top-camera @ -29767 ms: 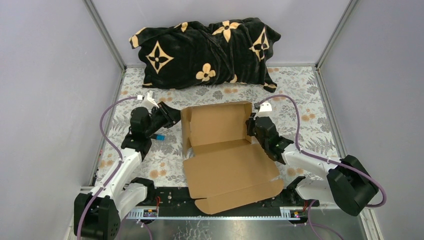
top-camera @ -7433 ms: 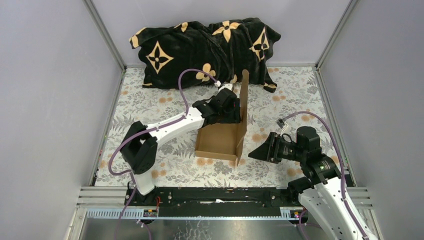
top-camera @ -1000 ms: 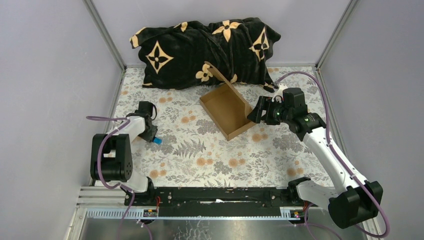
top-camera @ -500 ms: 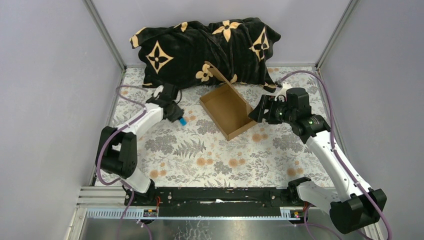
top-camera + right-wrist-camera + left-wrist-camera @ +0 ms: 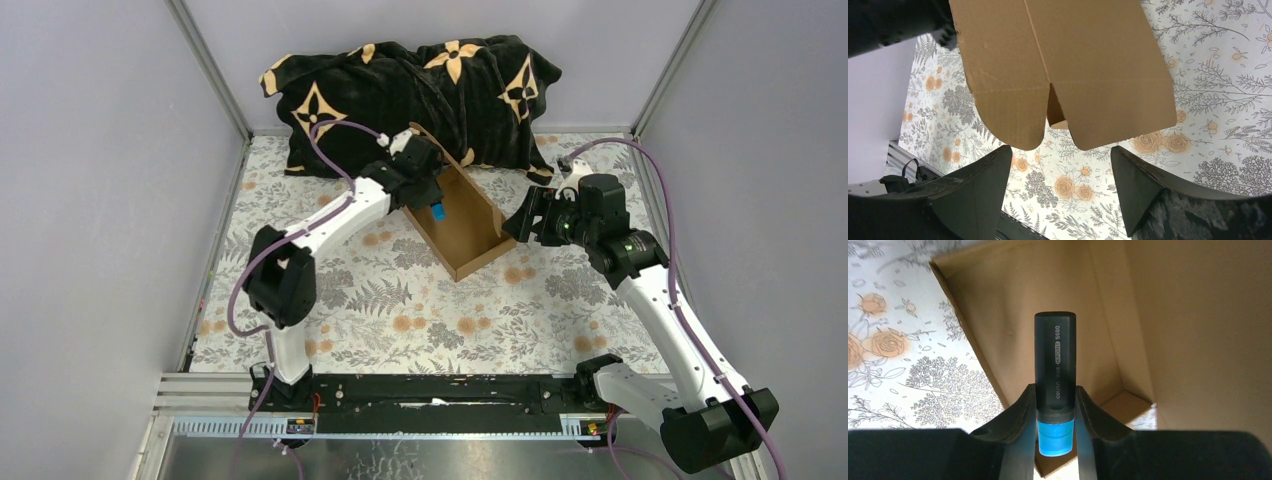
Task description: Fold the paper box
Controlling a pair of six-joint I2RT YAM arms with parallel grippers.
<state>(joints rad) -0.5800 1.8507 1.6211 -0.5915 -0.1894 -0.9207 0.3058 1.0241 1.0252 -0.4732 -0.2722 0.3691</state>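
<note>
The paper box point(image 5: 462, 232) is a brown cardboard tray on the floral cloth, turned diagonally, with its lid flap standing up along the far side. My left gripper point(image 5: 433, 203) hovers over the tray's far end, shut on a black marker point(image 5: 437, 211) with a blue end. In the left wrist view the marker point(image 5: 1055, 360) points into the box's inside point(image 5: 998, 310), pinched by my left gripper point(image 5: 1055, 407). My right gripper point(image 5: 517, 224) stands open just off the box's right end. In its own view the box's outer flaps point(image 5: 1063, 65) hang above the open right gripper point(image 5: 1060, 157), not touching it.
A black pillow point(image 5: 410, 90) with tan flower shapes lies along the back wall, just behind the box. Grey walls close in the floral cloth point(image 5: 400, 320) on three sides. The black base rail point(image 5: 430, 395) runs along the near edge.
My left arm has swung from the table's left side rightward and up over the box, carrying the marker. The right arm has risen, and the box has been folded into a tray.
</note>
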